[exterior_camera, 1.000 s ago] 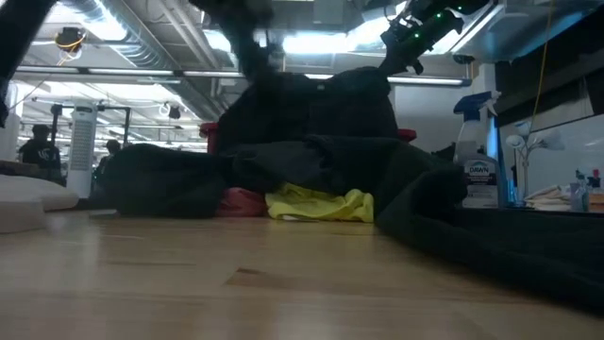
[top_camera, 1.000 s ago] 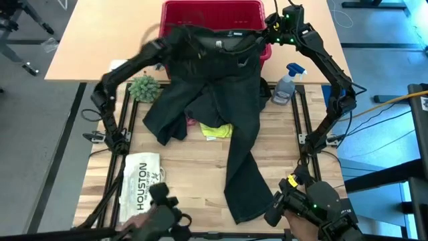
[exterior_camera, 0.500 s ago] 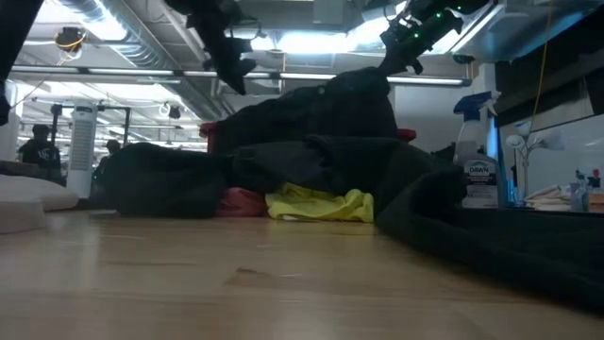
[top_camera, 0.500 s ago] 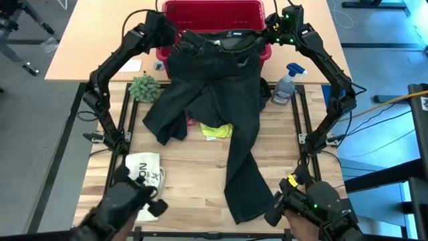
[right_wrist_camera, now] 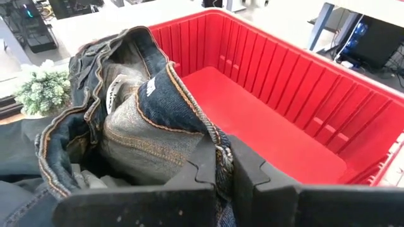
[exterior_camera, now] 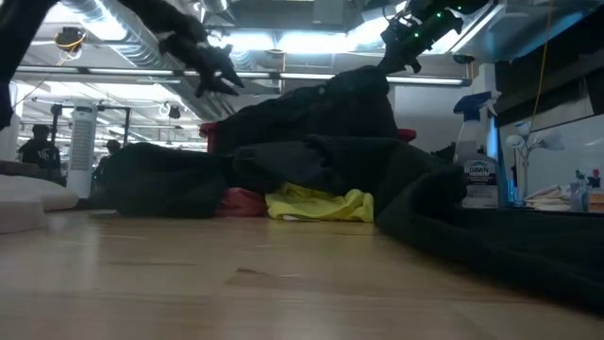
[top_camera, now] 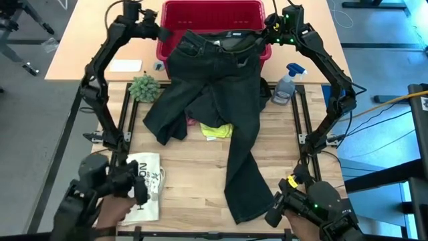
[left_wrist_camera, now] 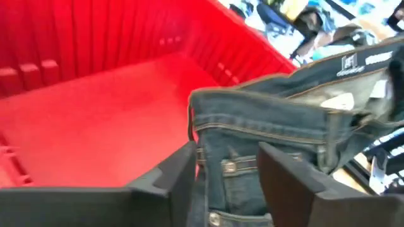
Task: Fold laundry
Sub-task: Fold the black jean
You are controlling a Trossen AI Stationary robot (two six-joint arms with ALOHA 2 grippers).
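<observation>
Trousers (top_camera: 221,114) are sprawled from the red basket (top_camera: 212,15) down the wooden table (top_camera: 180,181). Waistband is pinched by the right gripper (right_wrist_camera: 218,165); left gripper (left_wrist_camera: 228,173) is held open above the basket. Ceiling lights are seen behind.

A flat white bag (top_camera: 144,185) is lying near the trousers' (top_camera: 224,107) leg end, showing "HOUSTON" in dark capitals. Beside the trousers, a spray bottle (exterior_camera: 479,161) is carrying a label reading "DAWN". The waistband tag's print is proving too blurred to read.
</observation>
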